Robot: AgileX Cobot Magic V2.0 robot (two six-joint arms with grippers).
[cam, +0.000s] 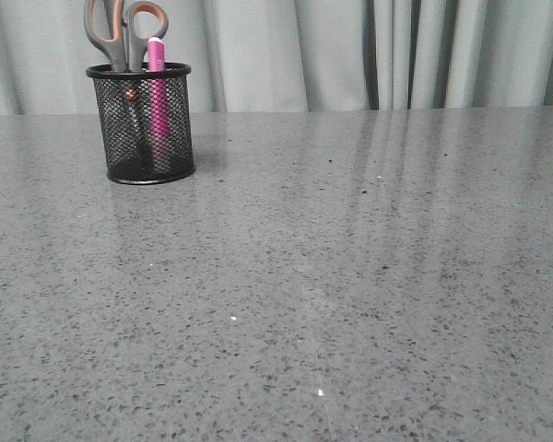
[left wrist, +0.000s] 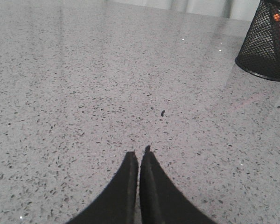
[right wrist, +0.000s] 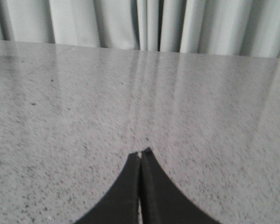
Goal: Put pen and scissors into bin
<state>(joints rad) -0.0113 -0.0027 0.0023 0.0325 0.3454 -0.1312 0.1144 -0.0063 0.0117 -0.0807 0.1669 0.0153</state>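
The bin (cam: pixel 149 124), a black wire-mesh cup, stands at the far left of the grey table. The scissors (cam: pixel 120 32) stand in it, orange-lined loops up. The magenta pen (cam: pixel 157 87) stands in it beside them. In the left wrist view the bin (left wrist: pixel 266 44) shows some way off, with pink inside. My left gripper (left wrist: pixel 139 152) is shut and empty, low over bare table. My right gripper (right wrist: pixel 141 153) is shut and empty over the table, facing the curtain. Neither gripper shows in the front view.
A grey speckled table (cam: pixel 332 276) fills the front view. A pale curtain (cam: pixel 350 51) hangs behind its far edge. A small dark speck (left wrist: pixel 163 112) lies on the table ahead of the left gripper.
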